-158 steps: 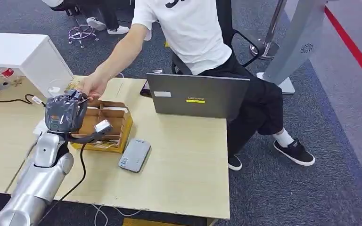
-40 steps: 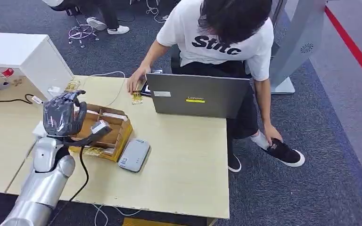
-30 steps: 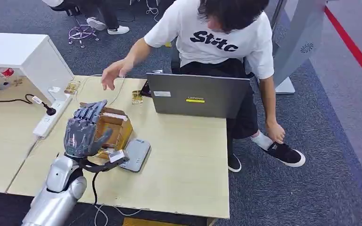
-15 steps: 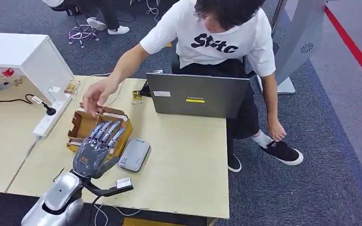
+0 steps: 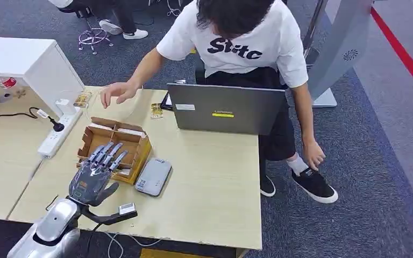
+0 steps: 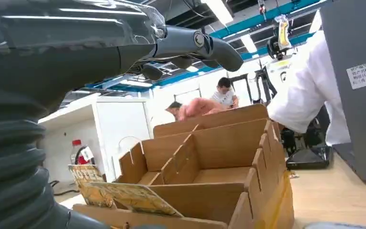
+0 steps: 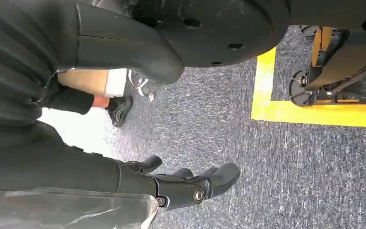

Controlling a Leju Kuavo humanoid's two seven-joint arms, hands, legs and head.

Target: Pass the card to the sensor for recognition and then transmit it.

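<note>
My left hand (image 5: 94, 174) hovers open with its fingers spread over the near edge of a compartmented cardboard box (image 5: 141, 152), holding nothing. In the left wrist view its fingers (image 6: 195, 44) reach out above the box (image 6: 209, 143), and yellow printed cards (image 6: 124, 198) stand at the box's near side. A flat grey sensor device (image 5: 153, 177) lies on the table just right of the box. A small yellow card (image 5: 156, 110) lies near the laptop's left corner. My right hand (image 7: 186, 187) hangs over the carpet, empty, fingers loosely extended.
A person in a white shirt bends over the far side, one hand (image 5: 116, 91) above the table beyond the box. A grey laptop (image 5: 226, 109) stands at the back. A power strip (image 5: 55, 135) and a white cabinet (image 5: 27, 62) are at the left. The wooden table (image 5: 209, 177) ends close to me.
My left hand has come down from above the box toward the table's near edge and spread its fingers. The person's hand reached to the box, then drew back toward the far edge.
</note>
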